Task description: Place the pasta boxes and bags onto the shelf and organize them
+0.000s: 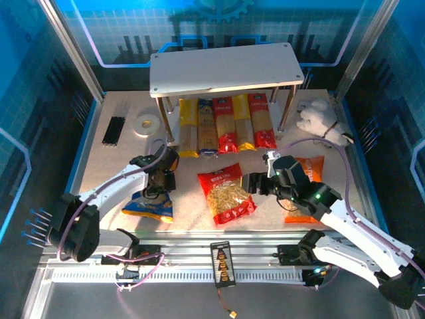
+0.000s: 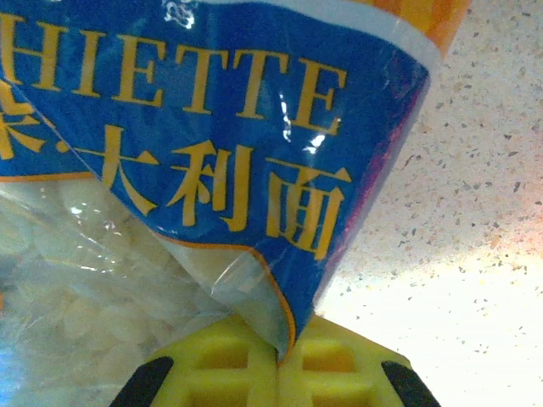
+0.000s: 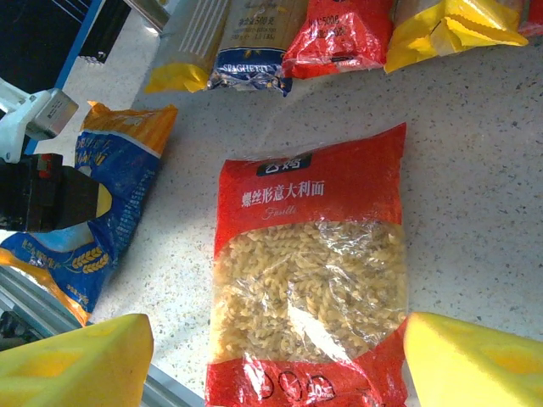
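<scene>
The left gripper (image 2: 278, 349) is pinched tight on only the thin edge of the blue and yellow bag (image 2: 212, 170). That bag is by the front edge of the table (image 1: 189, 226), toward its left corner. The plastic is slippery and the pasta is heavy, so the bag may slip out or tear when lifted. The right gripper (image 3: 273, 365) is wide apart, holding nothing, over the red bag (image 3: 310, 246) in the table's middle. A swinging bag could bump the shelf (image 1: 226, 66) at the back edge.

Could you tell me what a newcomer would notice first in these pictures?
Five long pasta packs lie side by side under the top board of the shelf. Nearer, the left gripper pinches the blue-yellow bag, while the open right gripper faces the red bag at centre.
</scene>
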`<control>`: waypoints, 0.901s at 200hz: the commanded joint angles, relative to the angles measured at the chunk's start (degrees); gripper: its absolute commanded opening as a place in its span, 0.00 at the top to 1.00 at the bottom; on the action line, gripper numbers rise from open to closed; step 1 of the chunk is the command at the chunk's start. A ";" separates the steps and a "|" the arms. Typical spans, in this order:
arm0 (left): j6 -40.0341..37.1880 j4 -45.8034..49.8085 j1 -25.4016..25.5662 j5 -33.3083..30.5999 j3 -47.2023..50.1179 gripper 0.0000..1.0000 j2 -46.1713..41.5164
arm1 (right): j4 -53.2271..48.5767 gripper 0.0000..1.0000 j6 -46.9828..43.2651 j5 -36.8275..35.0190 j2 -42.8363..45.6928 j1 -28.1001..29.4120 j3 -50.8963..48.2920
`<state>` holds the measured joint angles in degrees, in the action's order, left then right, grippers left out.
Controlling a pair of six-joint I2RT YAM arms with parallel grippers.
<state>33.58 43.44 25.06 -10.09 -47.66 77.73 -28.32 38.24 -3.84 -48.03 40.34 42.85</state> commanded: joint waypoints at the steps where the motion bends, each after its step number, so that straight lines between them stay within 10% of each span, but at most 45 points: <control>1: 1.54 -1.76 1.54 1.71 -2.99 1.00 1.31 | -0.05 0.21 -1.15 0.55 -0.05 -0.75 1.86; 180: 1.51 -3.25 8.23 3.54 -9.29 1.00 6.90 | -4.61 0.21 -2.39 -5.30 -0.28 -0.75 2.82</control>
<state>34.61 41.87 32.53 -8.03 -54.68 83.81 -29.67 37.34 -5.65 -48.18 40.32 42.89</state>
